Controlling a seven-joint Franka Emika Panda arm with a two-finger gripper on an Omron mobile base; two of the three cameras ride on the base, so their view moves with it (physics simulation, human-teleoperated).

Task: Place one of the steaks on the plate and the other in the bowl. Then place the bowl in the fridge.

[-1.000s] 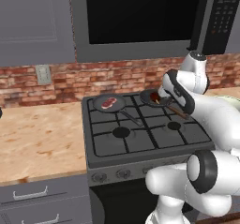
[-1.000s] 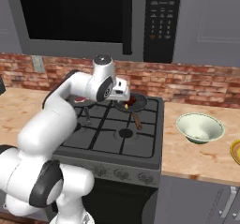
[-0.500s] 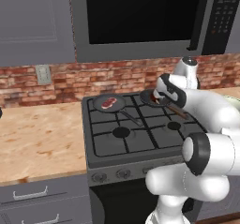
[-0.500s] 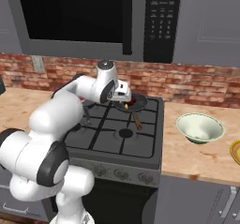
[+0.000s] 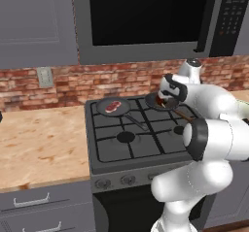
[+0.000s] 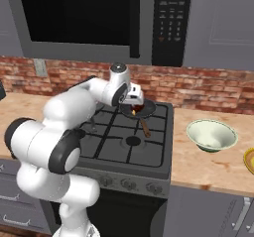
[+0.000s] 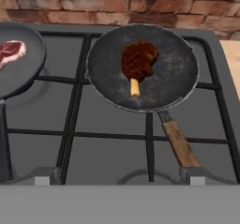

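Observation:
A dark brown-red steak [image 7: 139, 60] with a pale bone end lies in the right frying pan [image 7: 183, 73] on the stove's back right burner. The red marbled steak [image 7: 10, 51] [image 5: 114, 106] lies in the left pan [image 5: 103, 107]. My gripper [image 5: 165, 100] [image 6: 135, 106] hovers just above the right pan, open and holding nothing. On the counter to the right of the stove stands the pale bowl [image 6: 211, 134], with the yellow plate [image 6: 249, 160] cut off by the frame's right edge. The fridge is out of view.
The right pan's wooden handle [image 7: 179, 143] points toward the stove's front. A black microwave [image 5: 146, 17] hangs over the stove, and a brick wall [image 5: 58, 83] runs behind it. A wooden counter [image 5: 39, 146] lies left of the stove.
The hand has shifted slightly left, closer over the right pan. The arm's elbow has risen higher. The jaws stay open, and both steaks lie as before.

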